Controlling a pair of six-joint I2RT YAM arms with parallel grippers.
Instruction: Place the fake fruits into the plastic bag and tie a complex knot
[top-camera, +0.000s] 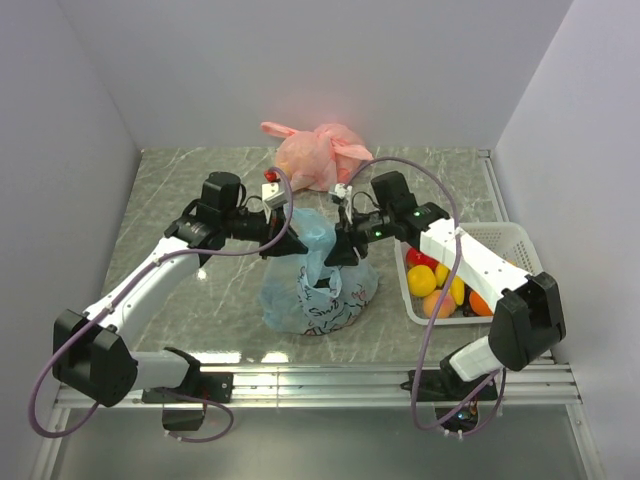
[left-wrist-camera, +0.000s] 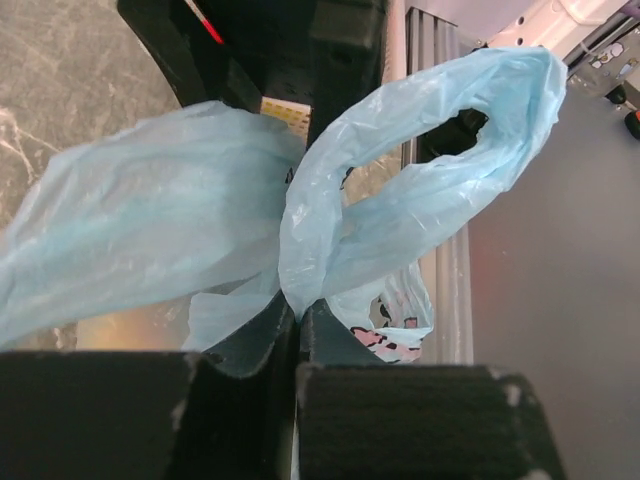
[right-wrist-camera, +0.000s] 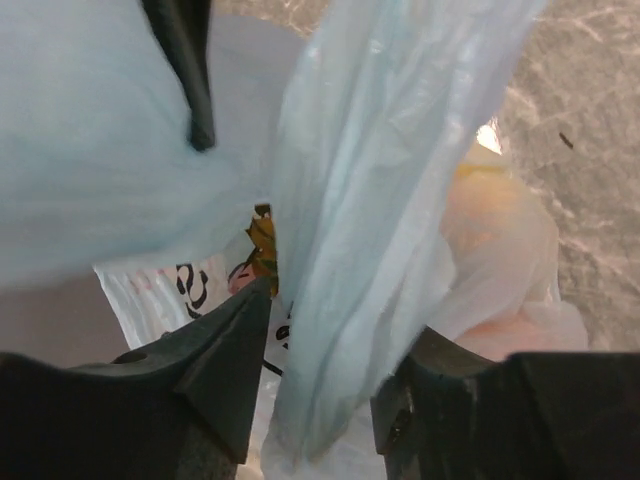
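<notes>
The light-blue plastic bag (top-camera: 318, 292) stands at the table's middle with its handles pulled up. My left gripper (top-camera: 291, 245) is shut on one handle; in the left wrist view the pinched handle (left-wrist-camera: 400, 190) rises from the closed jaws (left-wrist-camera: 297, 312) as a loop. My right gripper (top-camera: 341, 252) is at the other handle. In the right wrist view its jaws (right-wrist-camera: 325, 340) stand apart with the handle strip (right-wrist-camera: 370, 230) hanging between them. A peach-coloured fruit (right-wrist-camera: 495, 225) shows through the bag's wall. Red, yellow and orange fake fruits (top-camera: 437, 280) lie in the basket at right.
A white plastic basket (top-camera: 500, 240) sits at the right beside my right arm. A pink-orange knotted bag (top-camera: 315, 152) lies at the back centre, just behind both grippers. White walls close in the left, back and right.
</notes>
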